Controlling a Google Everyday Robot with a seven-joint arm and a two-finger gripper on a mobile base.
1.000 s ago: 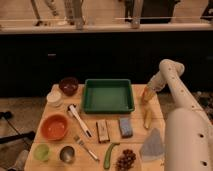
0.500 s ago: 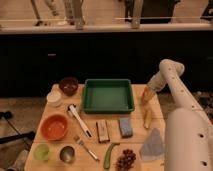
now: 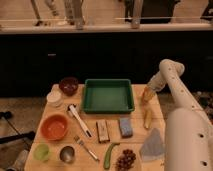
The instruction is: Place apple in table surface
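The apple [image 3: 146, 94], small and yellow-orange, is at the tip of my gripper [image 3: 146, 93], just right of the green tray and low over the right part of the light wooden table surface [image 3: 137, 140]. The gripper points down from the white arm, which comes in from the lower right, and it is nearly shut. I cannot tell whether the apple touches the tabletop.
A green tray [image 3: 107, 95] sits at the back middle. A yellow corn-like item [image 3: 147, 118] lies just in front of the gripper. Also on the table are a dark bowl [image 3: 68, 85], an orange bowl [image 3: 54, 127], a blue sponge [image 3: 125, 127], grapes [image 3: 125, 160] and a grey cloth [image 3: 152, 145].
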